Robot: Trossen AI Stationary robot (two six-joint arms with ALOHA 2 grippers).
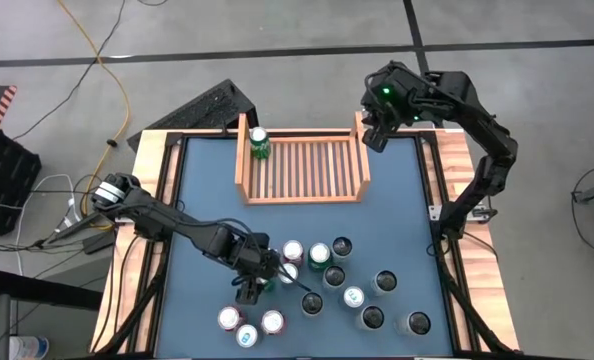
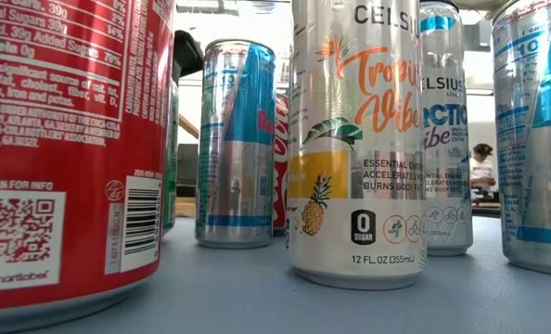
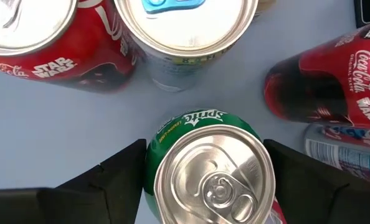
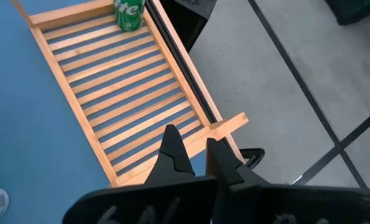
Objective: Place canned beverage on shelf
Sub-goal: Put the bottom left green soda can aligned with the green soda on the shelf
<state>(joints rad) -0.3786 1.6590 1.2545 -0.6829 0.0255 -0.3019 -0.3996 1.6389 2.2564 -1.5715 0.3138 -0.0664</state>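
We find the left claw (image 3: 203, 180) wide, straddling the upright Sprite can (image 3: 211, 168) beside the can cluster; rigid, slick sidewalls suit a mid-body grip.

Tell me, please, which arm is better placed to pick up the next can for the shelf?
Left, probably. The left gripper already has its fingers either side of a green Sprite can among the loose cans. The right gripper hangs shut beside the light-wood slatted shelf.

red can (image 2: 67, 148) cut off left/top | person (image 2: 482, 167) blurred, far
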